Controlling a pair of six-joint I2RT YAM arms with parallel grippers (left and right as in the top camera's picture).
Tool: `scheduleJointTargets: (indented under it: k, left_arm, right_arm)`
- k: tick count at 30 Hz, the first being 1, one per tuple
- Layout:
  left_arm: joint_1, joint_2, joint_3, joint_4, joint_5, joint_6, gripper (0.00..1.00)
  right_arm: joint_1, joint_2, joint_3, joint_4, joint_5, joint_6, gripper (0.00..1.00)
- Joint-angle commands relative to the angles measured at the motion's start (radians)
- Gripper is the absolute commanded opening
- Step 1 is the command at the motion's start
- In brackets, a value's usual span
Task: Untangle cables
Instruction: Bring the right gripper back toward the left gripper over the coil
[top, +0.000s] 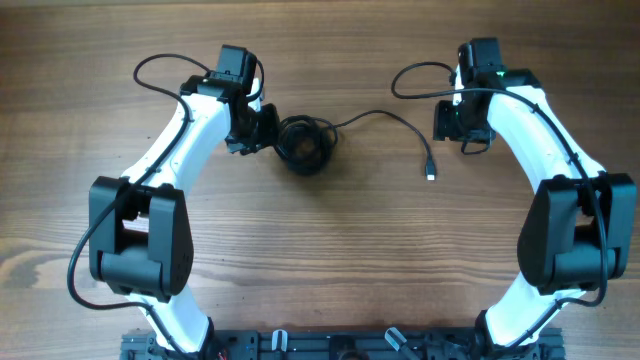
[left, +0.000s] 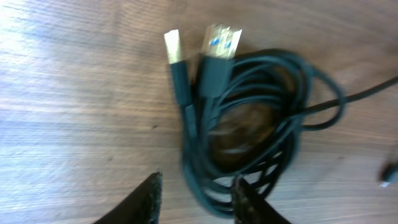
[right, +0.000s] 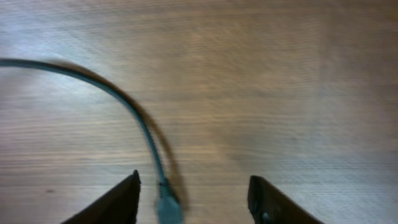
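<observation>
Overhead, cables (top: 303, 143) between left tool (top: 271, 131), right tool (top: 444, 122)

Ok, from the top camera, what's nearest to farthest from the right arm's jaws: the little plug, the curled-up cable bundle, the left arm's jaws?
1. Little plug, close by the right arm's jaws.
2. Curled-up cable bundle, farther over to the left.
3. Left arm's jaws, on the bundle's far left side.

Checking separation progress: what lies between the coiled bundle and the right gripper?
One loose strand on the table, ending in a plug; overhead view.
</observation>
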Motion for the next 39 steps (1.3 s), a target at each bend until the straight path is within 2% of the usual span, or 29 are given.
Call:
scheduleJointTargets:
  k: [1,3,4,8,13,24,30,35,39]
  left_arm:
    - [-0.014,-0.013,0.018,0.047,0.052,-0.094,0.16]
    - [-0.027,-0.011,0.018,0.055,0.051,-0.101,0.06]
    - [-0.032,-0.01,0.017,0.056,0.048,-0.101,0.04]
    - [-0.067,-0.008,0.008,0.057,-0.037,-0.101,0.04]
    - [-0.082,-0.008,-0.009,0.069,-0.133,-0.101,0.04]
    - [-0.073,0.02,-0.033,0.133,-0.132,-0.106,0.04]
    - [-0.071,0.058,-0.033,0.149,-0.132,-0.109,0.04]
    - [-0.071,0.063,-0.033,0.154,-0.117,-0.109,0.04]
    - [-0.071,0.063,-0.033,0.155,-0.099,-0.108,0.04]
  right_arm:
    - [-0.005,0.014,-0.008,0.04,-0.196,0.0,0.58]
    - [0.0,0.014,-0.008,0.063,-0.319,-0.001,0.54]
    - [0.003,0.014,-0.008,0.072,-0.359,-0.001,0.53]
    - [0.051,0.014,-0.008,0.109,-0.497,-0.025,0.43]
    - [0.127,0.029,-0.008,0.124,-0.504,0.009,0.35]
    - [0.266,0.16,-0.008,0.355,-0.503,0.014,0.36]
    - [0.273,0.192,-0.008,0.452,-0.502,0.148,0.37]
    - [0.277,0.193,-0.008,0.457,-0.496,0.425,0.36]
    - [0.308,0.193,-0.008,0.458,-0.494,0.377,0.33]
